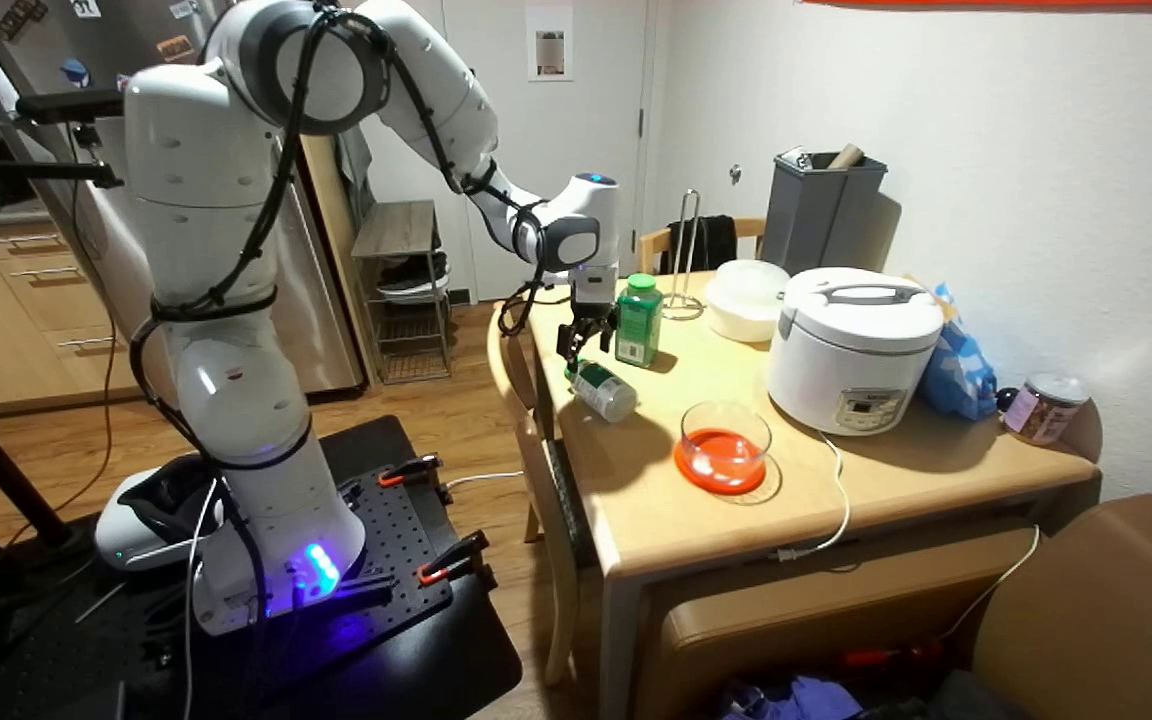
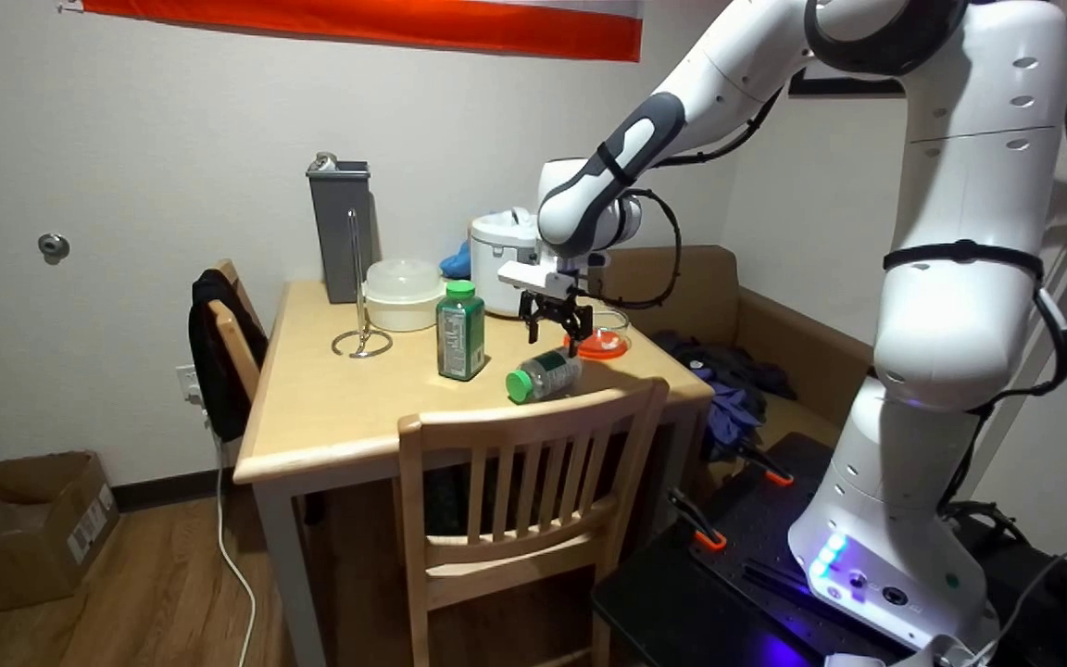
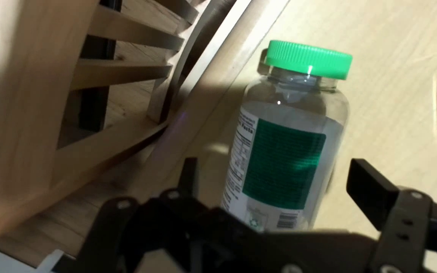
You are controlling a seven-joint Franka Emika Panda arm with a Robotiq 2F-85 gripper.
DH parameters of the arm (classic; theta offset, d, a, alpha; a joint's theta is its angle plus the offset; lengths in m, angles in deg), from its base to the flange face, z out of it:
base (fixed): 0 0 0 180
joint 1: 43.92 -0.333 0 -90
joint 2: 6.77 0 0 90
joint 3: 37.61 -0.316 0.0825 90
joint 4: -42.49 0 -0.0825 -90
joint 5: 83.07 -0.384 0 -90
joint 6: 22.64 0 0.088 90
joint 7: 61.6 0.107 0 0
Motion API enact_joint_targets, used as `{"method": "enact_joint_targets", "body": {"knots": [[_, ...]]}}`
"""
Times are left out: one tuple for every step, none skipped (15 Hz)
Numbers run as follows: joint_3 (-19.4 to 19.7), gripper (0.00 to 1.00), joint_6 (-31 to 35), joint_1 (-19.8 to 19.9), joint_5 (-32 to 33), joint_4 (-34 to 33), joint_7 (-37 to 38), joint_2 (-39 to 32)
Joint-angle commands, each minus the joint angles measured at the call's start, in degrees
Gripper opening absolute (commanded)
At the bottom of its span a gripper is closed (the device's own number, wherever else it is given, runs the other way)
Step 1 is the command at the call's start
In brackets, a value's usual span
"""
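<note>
Pincer [image 3: 272, 165] spread, bottle [image 2: 552, 372] lying flat, cap [image 2: 520, 385] angled toward chair [image 2: 538, 419]

The pale wooden surface [image 1: 661, 515] carries a clear bottle [image 1: 603, 391] on its side near an upright green bottle [image 1: 639, 325]. A white rice cooker [image 1: 836, 365], gray bin [image 1: 816, 218], lidded tub [image 1: 742, 305], metal stand [image 2: 359, 287] and red disc [image 1: 724, 485] also rest there.

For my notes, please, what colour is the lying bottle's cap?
Green cap, clearest in the wrist view.
</note>
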Motion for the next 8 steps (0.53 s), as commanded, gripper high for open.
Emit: {"method": "enact_joint_targets", "body": {"knots": [[2.0, 1.0, 0.8, -1.7, 2.8, -1.8, 10.7, -3.5], [2.5, 1.0, 1.0, -1.9, 3.5, -2.0, 12.5, -4.2], [2.9, 1.0, 1.8, -2.1, 4.4, -2.1, 14.2, -5.1], [3.0, 1.0, 3.1, -2.0, 4.5, -2.2, 14.3, -5.9], [3.2, 1.0, 4.3, -2.1, 4.8, -2.3, 14.3, -6.7], [3.4, 1.0, 5.5, -2.4, 5.3, -2.7, 14.1, -7.8], [3.6, 1.0, 6.5, -2.6, 5.6, -3.0, 13.7, -8.7], [3.8, 1.0, 7.1, -2.9, 5.8, -3.4, 13.4, -9.6]]}}
